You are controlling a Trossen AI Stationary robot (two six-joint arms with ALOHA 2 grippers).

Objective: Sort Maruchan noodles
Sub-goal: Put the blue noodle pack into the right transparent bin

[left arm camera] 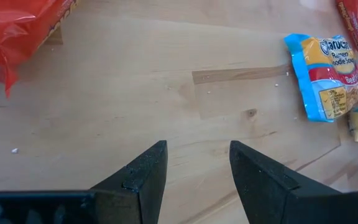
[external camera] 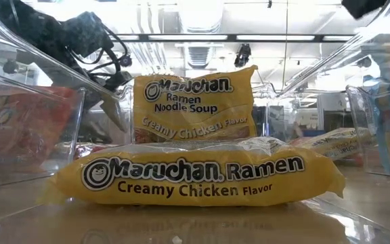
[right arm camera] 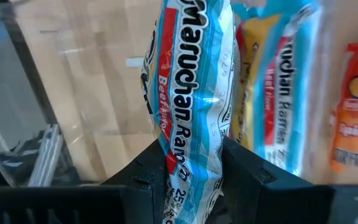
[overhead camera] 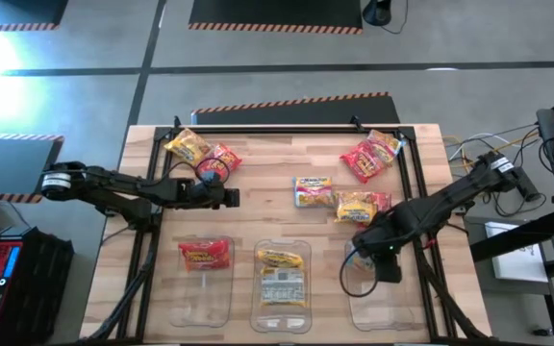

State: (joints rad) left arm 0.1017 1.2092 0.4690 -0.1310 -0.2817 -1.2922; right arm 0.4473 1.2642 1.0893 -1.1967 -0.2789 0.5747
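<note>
1. Left gripper [overhead camera: 231, 197] hovers over bare table [overhead camera: 277, 163] near your red packet [overhead camera: 221, 161], fingers parted, nothing held.
2. Middle bin [overhead camera: 282, 276] holds yellow packets [overhead camera: 282, 259].
3. Right gripper [overhead camera: 389, 273] pinches a blue packet [right arm camera: 191, 93] above your right bin [overhead camera: 373, 306].

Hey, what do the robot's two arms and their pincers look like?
Both arms are dark, slim and jointed, with pale bands near their bases and black cables looping beside them. The left pincer has two matte black, wedge-shaped fingers. The right pincer has similar angular black fingers; a loose black cable loop hangs by it in the high view.
</note>
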